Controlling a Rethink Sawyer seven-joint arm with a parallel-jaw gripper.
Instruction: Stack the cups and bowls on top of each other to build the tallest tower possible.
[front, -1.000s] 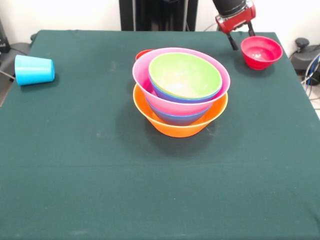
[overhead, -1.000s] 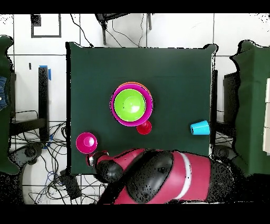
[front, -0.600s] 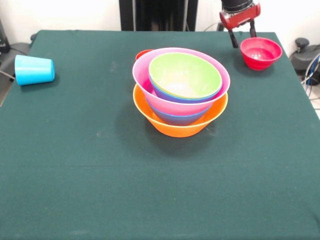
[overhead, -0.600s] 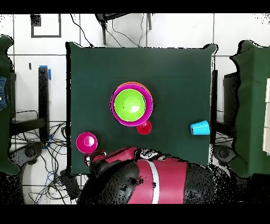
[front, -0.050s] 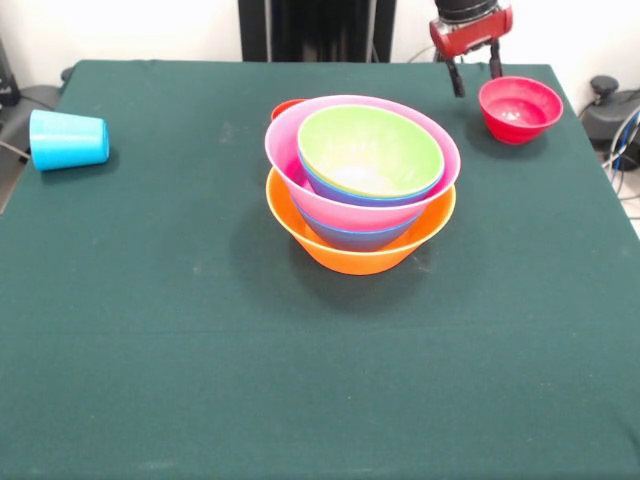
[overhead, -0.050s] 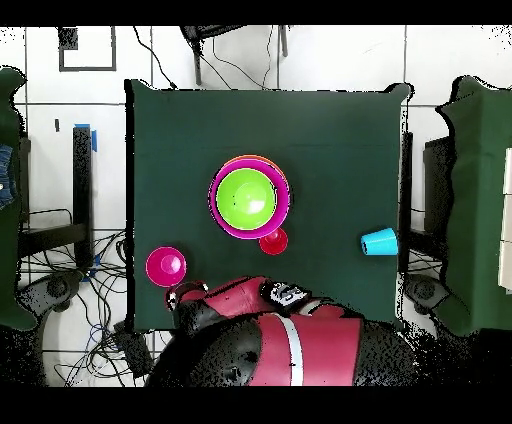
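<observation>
The gripper (front, -0.050s: 472, 70) hangs with its two dark fingers spread apart and nothing between them, just beside the small red bowl (front, -0.050s: 519, 107), on the side of that bowl that faces the tower (front, -0.050s: 361, 183); one finger stands close to the bowl's rim, and whether it touches cannot be told. The small red bowl sits upright near a corner of the green table (front, -0.050s: 200, 360), well apart from the tower. The tower, taken as landmark, stands mid-table: an orange bowl (front, -0.050s: 360, 246) as base, a blue bowl (front, -0.050s: 358, 236) nested in it, then the pink bowl (front, -0.050s: 345, 195) sitting slightly askew, and the lime green bowl (front, -0.050s: 370, 150) on top over another blue rim. A red cup (overhead, -0.050s: 272, 241) stands touching or just beside the tower on its far side in the front view, mostly hidden there. The light blue cup (front, -0.050s: 68, 139) lies on its side well away from the tower, near the table edge opposite the small red bowl. The risk I judge from here: the fingers are beside the bowl, not astride its rim, so a descent could nudge it toward the table's edge, or a thin rim pinch on glossy plastic could slip. Later, setting it on the askew pile could tip the upper bowls. No brand, label or writing is legible anywhere.
</observation>
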